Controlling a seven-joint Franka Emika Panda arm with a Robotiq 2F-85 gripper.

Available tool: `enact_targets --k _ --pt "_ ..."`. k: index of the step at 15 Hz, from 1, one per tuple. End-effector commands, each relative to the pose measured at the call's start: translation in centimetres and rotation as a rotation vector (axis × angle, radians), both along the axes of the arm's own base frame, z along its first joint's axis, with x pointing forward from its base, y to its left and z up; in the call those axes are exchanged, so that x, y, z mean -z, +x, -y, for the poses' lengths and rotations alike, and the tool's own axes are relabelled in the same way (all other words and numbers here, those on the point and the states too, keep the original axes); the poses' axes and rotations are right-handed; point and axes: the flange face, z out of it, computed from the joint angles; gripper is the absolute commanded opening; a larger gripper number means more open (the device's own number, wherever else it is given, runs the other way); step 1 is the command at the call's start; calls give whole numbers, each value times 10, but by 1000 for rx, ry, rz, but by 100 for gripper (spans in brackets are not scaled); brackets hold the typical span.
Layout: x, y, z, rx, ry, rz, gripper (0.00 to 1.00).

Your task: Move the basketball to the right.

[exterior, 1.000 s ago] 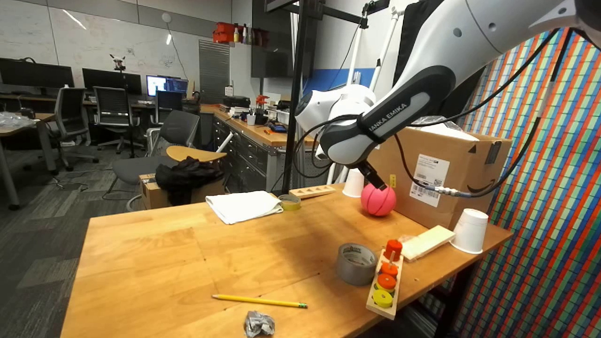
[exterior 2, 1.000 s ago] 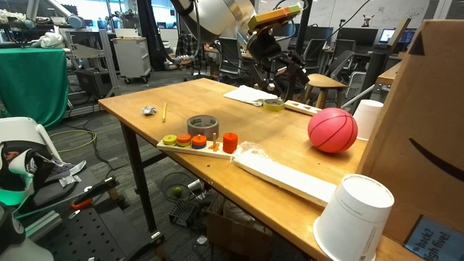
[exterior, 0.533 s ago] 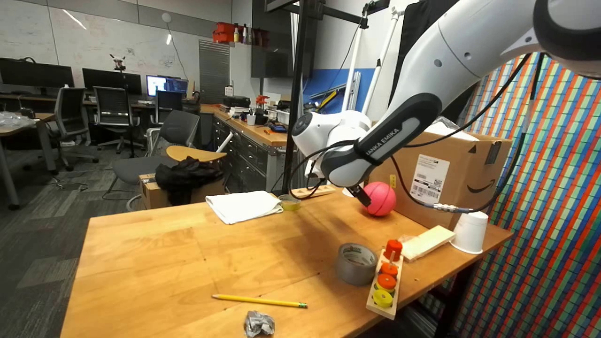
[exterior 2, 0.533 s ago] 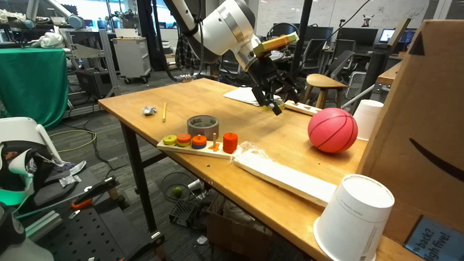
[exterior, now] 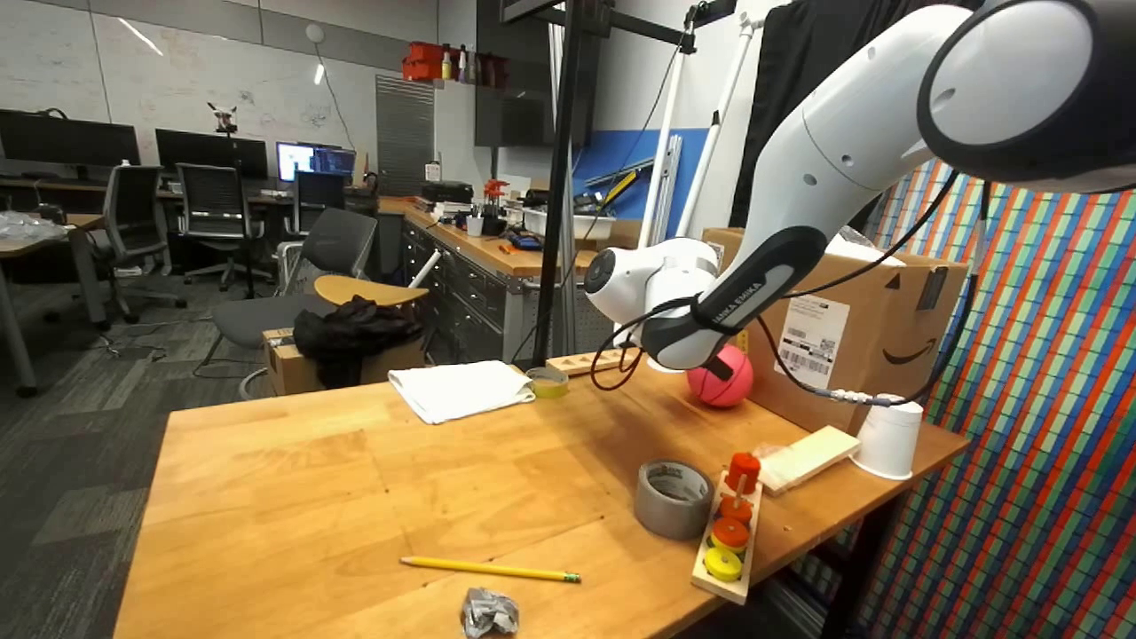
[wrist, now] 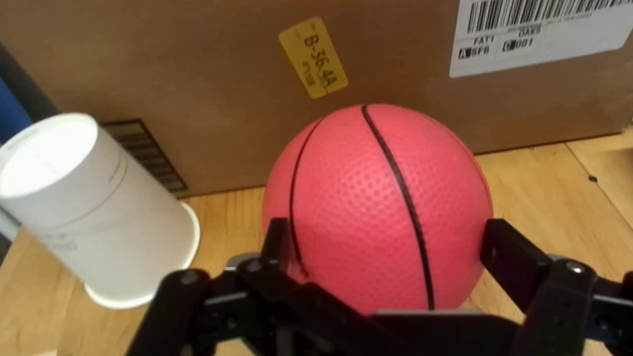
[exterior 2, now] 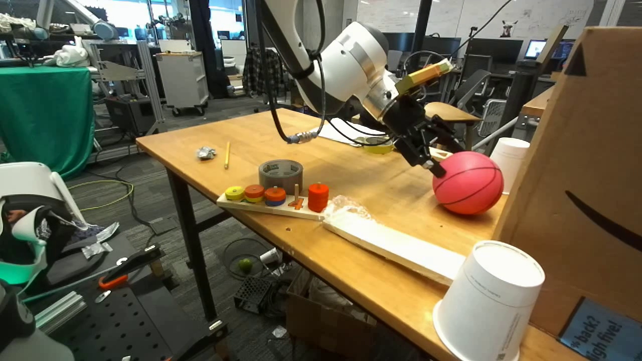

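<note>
The pinkish-red basketball [exterior 2: 469,185] rests on the wooden table close to the large cardboard box, and it also appears in the exterior view with the arm in front [exterior: 726,389]. My gripper [exterior 2: 446,159] has come down at a slant against the ball's near upper side. In the wrist view the basketball [wrist: 356,188] fills the space between the wide-spread fingers [wrist: 514,262], one on each side. Both fingertips look to be touching it or nearly so. The ball's underside is hidden in the wrist view.
The cardboard box [wrist: 207,99] stands right behind the ball. A white paper cup [wrist: 109,212] is beside it; another cup [exterior 2: 491,301] stands at the table's corner. A white plank [exterior 2: 396,245], a grey tape roll [exterior 2: 281,175] and a wooden peg toy [exterior 2: 271,206] lie along one edge.
The arm has swung over and lowered, bringing the gripper from above the table to the ball. The ball has shifted slightly to the right in both exterior views.
</note>
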Motion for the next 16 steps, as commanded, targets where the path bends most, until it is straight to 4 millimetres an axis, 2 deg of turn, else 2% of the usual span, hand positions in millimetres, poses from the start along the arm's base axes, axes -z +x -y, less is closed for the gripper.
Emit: enact_targets --k 1,3,5,8,9,11,16 --pt "-13 23 38 72 -84 14 100" --pt "-19 28 51 106 -105 30 100" --pt "-21 33 53 125 -120 35 100" --pt "-27 39 46 142 -96 53 100" --pt "-20 26 41 131 -90 37 100" --pt "-23 30 37 129 -86 46 100" --pt "-23 31 37 131 -87 47 100"
